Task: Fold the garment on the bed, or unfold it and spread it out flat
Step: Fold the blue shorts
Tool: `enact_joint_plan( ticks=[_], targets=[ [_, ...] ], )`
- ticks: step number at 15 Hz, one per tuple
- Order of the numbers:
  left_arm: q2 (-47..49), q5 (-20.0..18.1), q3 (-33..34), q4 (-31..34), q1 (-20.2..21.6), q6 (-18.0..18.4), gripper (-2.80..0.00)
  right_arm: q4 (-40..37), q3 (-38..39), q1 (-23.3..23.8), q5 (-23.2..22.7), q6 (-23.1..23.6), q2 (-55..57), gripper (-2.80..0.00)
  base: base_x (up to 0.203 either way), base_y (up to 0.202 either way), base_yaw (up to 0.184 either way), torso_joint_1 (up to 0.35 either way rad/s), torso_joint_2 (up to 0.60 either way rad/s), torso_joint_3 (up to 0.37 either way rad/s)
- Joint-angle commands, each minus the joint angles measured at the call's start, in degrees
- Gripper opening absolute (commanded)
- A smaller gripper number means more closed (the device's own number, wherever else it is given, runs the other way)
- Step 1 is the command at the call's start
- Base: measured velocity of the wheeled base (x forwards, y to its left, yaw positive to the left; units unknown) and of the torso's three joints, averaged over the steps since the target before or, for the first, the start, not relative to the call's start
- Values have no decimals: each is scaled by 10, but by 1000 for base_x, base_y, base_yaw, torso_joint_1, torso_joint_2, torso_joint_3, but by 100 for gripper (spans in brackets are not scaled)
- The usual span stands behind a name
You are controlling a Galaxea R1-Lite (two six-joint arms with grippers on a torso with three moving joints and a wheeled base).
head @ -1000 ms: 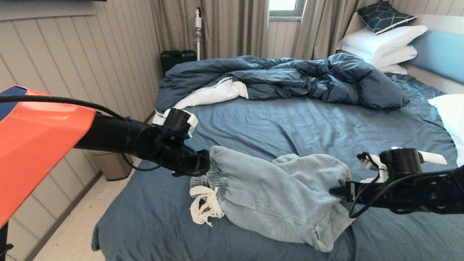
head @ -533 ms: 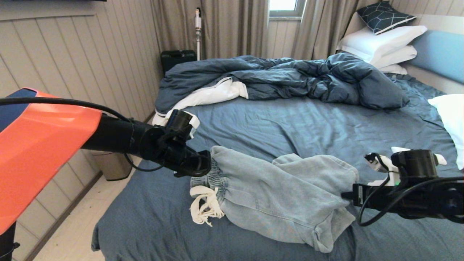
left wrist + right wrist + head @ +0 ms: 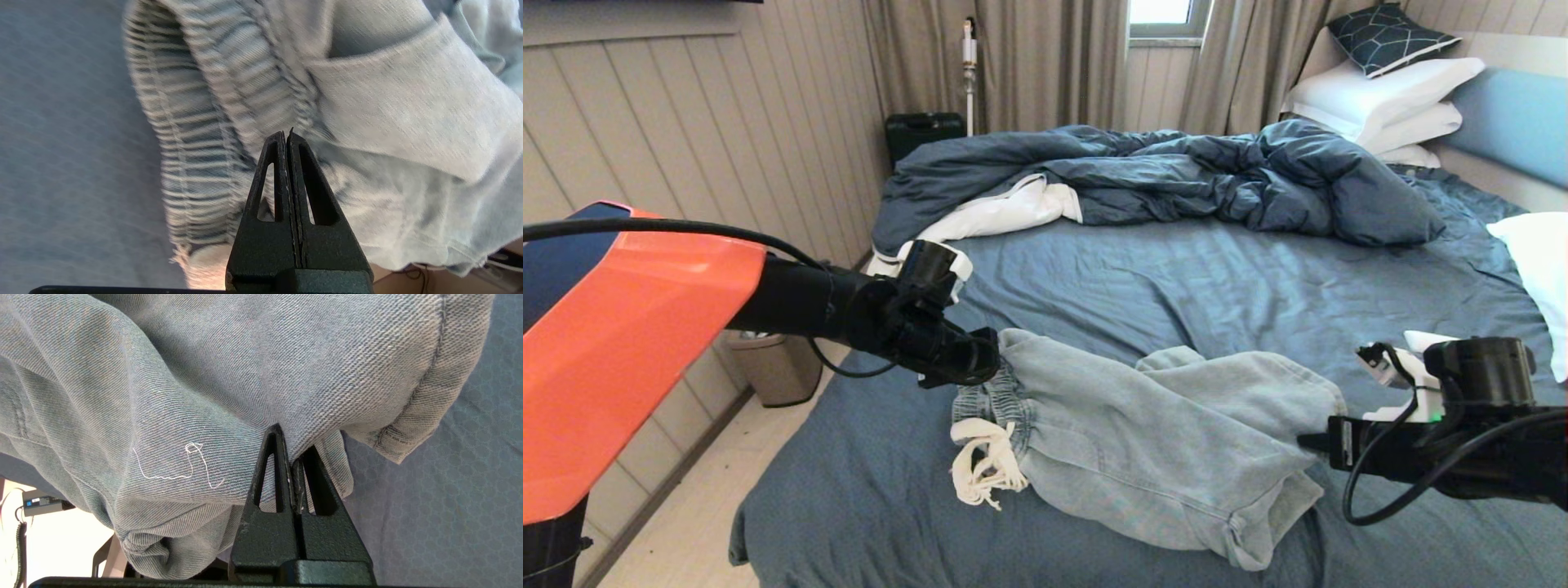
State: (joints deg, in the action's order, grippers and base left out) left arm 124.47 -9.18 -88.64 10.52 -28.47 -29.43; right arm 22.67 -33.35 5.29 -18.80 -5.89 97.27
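Pulling toward the lower right of the frame, the right gripper is pinching the leg fabric of the pale blue denim shorts, stretching them across the dark blue bed. Left gripper, squeezed together, is pinching the waistband. Spreading is under way; next, both should probably tug apart, then lay it flat.

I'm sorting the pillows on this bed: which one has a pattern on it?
The dark pillow on top of the stack at the headboard: navy with thin pale lines. The pillows beneath it and the one at the right edge are plain white.
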Motion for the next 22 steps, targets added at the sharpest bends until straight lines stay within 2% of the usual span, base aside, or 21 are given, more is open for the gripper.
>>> enact_joint_plan(
  ticks=[1,5,6,11,12,15,18,21,22],
  targets=[
    [2,-1,0,1,2,-3,-280,2,-4,0,-1,-1,11,-280,0,0,0,0,0,0],
    [1,-1,7,1,2,-3,-280,-8,-3,-1,-2,-2,-3,-280,0,0,0,0,0,0],
    [2,-1,7,1,2,-3,-280,-37,-10,-1,-2,-2,-14,-280,0,0,0,0,0,0],
    [7,-1,1,1,2,-1,-280,-313,-158,6,-29,-8,-42,-280,0,0,0,0,0,0],
    [7,-1,1,1,2,0,-280,-340,-171,8,-30,-8,-27,-280,0,0,0,0,0,0],
    [7,-1,4,1,2,1,-280,-356,-183,9,-28,-7,24,-280,0,0,0,0,0,0],
    [12,-1,5,1,2,2,-280,-356,-201,9,3,-4,67,-280,0,0,0,0,0,0],
    [15,0,1,2,2,2,-280,-356,-219,7,13,-3,101,-280,0,0,0,0,0,0],
    [14,0,1,2,2,2,-280,-356,-219,7,19,-3,102,0,0,0,0,0,0,0]
  ],
)
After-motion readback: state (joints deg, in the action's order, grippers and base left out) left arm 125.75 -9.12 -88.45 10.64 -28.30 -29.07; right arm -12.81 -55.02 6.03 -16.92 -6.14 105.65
